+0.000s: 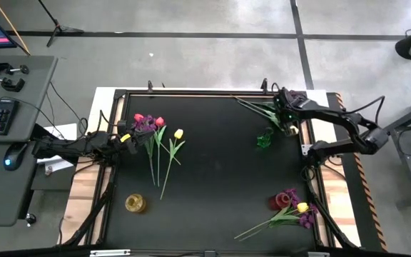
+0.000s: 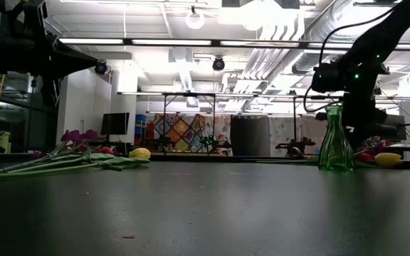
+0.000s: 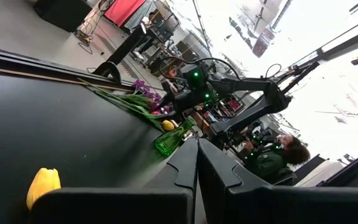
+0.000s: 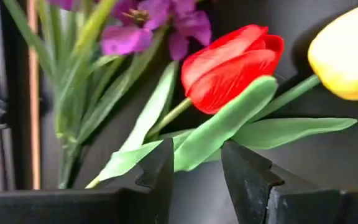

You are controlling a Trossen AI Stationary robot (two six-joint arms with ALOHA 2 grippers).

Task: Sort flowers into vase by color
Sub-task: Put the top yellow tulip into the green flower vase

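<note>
Flowers lay in three bunches on the black table (image 1: 212, 178). Right in front of the right gripper (image 4: 196, 167) lay a red tulip (image 4: 232, 65), with one of its green leaves (image 4: 219, 127) passing between the parted fingers, not clamped; a yellow tulip (image 4: 347, 53) and a purple spray (image 4: 154, 25) lay just beside it. A green vase (image 1: 264, 139) stood near that gripper. The left gripper (image 3: 196, 163), fingers closed and empty, sat beside the far bunch (image 1: 155, 135). Well apart stood a yellow vase (image 1: 135, 203) and a red vase (image 1: 282, 200).
</note>
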